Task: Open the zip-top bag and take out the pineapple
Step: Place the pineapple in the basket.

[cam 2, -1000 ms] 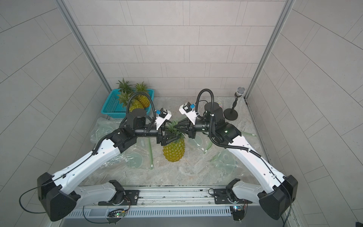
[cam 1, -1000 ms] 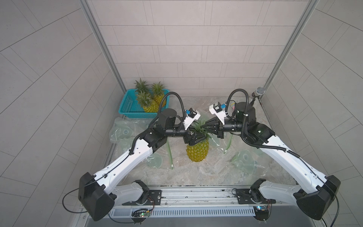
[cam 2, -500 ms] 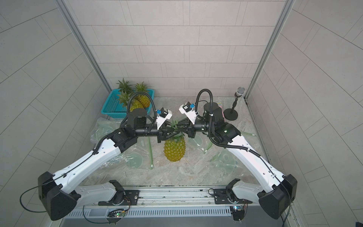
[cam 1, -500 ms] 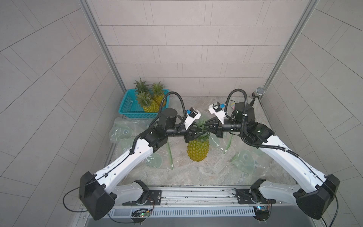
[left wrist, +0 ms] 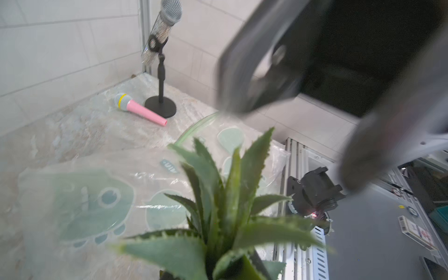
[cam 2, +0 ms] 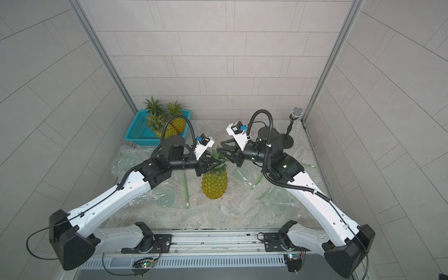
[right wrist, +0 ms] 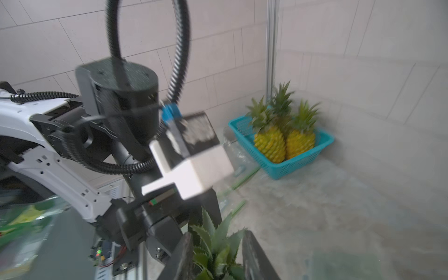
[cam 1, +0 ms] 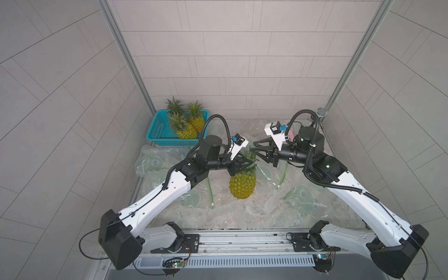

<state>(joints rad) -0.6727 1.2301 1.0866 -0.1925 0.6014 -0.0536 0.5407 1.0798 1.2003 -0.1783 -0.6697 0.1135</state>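
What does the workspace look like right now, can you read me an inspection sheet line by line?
Surface: marbled tabletop, glossy and wrinkled.
Job's things: pineapple upright, out of any bag; empty zip-top bags lie crumpled around it.
Clutter: turquoise basket with three more pineapples; pink microphone lying flat; microphone on a stand.
Grippers: left gripper shut on the pineapple's crown; right gripper open at the crown's tip.
Cables: black hoses loop over both wrists; loose cable by the left base.
Surroundings: tiled walls; nothing else seen.
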